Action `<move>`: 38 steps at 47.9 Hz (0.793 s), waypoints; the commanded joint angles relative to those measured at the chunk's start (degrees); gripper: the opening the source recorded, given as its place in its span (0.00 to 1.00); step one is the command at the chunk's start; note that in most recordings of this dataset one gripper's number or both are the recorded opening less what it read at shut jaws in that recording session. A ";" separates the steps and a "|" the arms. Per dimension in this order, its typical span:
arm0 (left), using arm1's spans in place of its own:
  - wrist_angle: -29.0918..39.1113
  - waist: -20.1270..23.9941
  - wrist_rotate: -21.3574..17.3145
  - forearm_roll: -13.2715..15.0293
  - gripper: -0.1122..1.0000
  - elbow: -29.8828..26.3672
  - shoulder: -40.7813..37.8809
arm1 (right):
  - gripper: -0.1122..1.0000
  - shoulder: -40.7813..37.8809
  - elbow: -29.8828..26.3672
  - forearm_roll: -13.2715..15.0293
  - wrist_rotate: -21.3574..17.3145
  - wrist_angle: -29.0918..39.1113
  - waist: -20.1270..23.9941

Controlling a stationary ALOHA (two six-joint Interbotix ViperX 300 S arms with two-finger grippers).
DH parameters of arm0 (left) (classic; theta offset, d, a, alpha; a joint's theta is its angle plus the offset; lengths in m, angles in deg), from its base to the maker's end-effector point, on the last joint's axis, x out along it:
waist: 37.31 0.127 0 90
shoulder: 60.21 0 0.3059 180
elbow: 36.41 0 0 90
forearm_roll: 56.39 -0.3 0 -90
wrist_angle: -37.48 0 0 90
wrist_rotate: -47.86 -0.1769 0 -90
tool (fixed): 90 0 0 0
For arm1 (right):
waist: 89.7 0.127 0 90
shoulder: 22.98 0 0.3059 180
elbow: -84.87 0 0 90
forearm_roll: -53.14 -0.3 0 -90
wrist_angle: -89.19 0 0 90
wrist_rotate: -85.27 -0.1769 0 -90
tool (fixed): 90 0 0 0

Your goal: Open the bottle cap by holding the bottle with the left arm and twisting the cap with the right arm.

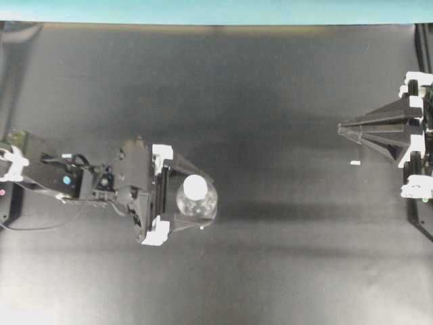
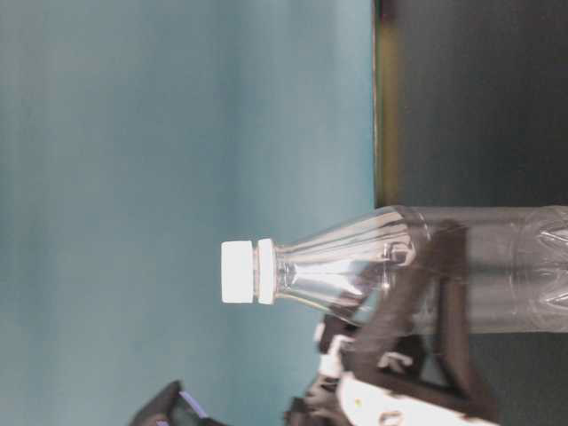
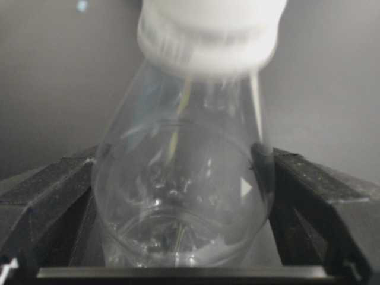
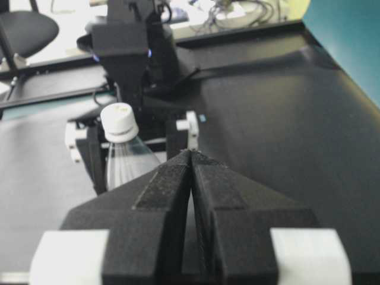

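The clear plastic bottle (image 1: 197, 200) stands upright on the black table (image 1: 270, 101), left of centre in the overhead view, its white cap (image 1: 195, 185) still on. Around it sits the left gripper (image 1: 191, 201), jaws spread wide, 1 finger on the far side of the body and 1 on the near side. From the left wrist view the bottle (image 3: 181, 196) fills the gap between the 2 black fingers (image 3: 320, 202); the right-hand one looks to be touching the wall, the left-hand one close beside it, and I cannot tell whether it touches. The cap (image 3: 211, 32) looms at the top there, blurred. In the table-level view the cap (image 2: 247, 272) juts clear of the gripper, which sits lower on the body. Over at the right edge of the table, the right gripper (image 1: 344, 128) is pressed together, its fingertips meeting in a point, holding nothing, well apart from the bottle. A tiny white fleck (image 1: 354, 162) lies on the table near it.
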 commanded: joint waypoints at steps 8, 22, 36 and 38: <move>-0.53 0.00 0.00 -0.26 0.98 -0.35 -1.85 | 0.10 -0.26 -2.20 -0.26 -3.96 1.32 -0.09; -0.44 0.18 0.18 -0.26 0.97 -0.35 -3.69 | 0.10 -0.53 -2.90 -0.26 -4.48 5.80 0.53; 0.97 -0.26 0.00 -0.26 0.93 -0.35 -5.01 | 0.10 -2.81 -6.68 -0.26 -5.01 12.48 3.25; 0.88 -0.53 -0.26 -0.26 0.90 -0.35 -5.01 | 0.10 -3.96 -8.53 -0.35 -5.27 14.77 3.96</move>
